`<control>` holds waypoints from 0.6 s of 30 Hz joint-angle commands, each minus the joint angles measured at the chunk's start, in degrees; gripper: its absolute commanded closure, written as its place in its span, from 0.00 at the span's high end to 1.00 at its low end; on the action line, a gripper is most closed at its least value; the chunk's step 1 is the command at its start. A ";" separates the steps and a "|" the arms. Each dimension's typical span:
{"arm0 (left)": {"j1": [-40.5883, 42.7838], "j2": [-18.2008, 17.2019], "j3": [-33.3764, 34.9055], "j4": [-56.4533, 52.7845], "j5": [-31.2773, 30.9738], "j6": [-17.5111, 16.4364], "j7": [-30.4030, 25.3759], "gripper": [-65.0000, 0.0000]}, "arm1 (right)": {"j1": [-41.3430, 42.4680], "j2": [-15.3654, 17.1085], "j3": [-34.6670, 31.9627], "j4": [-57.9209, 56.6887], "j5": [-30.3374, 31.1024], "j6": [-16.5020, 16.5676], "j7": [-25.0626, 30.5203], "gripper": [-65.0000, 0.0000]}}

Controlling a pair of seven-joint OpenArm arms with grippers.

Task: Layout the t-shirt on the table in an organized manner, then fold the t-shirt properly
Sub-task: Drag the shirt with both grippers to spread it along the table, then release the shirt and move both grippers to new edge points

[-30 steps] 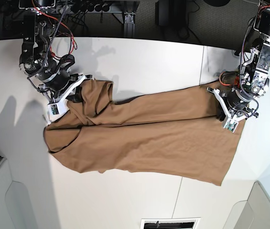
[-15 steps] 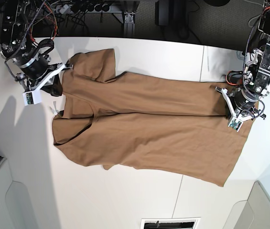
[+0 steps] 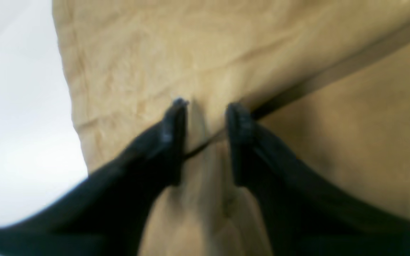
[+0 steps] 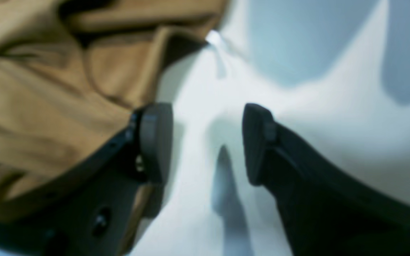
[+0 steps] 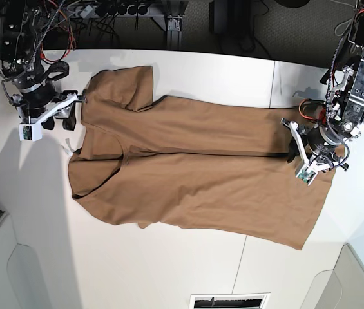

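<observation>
White table [image 5: 188,71] bears the t-shirt [image 5: 194,167]; left gripper [image 3: 205,117] opens above it, holding nothing, right gripper [image 4: 206,142] gapes empty.

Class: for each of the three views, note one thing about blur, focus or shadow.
Left wrist: t-shirt weave soft, dark jaws smeared. Right wrist: everything blurred, bluish shadows on the table. Base: sharp, with arm shadows left of the shirt.

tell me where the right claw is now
In the base view the right claw sits at far left over bare table, open, just beside the t-shirt shoulder edge.
</observation>
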 commanded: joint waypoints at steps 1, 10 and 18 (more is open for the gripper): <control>-0.94 -0.98 -0.50 0.90 0.07 0.79 -0.22 0.42 | 2.29 0.46 0.28 -0.35 0.63 -0.04 2.29 0.48; -0.57 -0.22 -0.50 8.02 -6.10 0.11 3.50 0.42 | 16.87 0.09 0.28 -15.78 0.83 -0.39 2.38 0.48; -0.11 5.66 -0.48 10.23 -8.41 -2.32 5.03 0.42 | 21.59 -1.75 0.07 -24.35 4.52 6.14 -0.42 0.47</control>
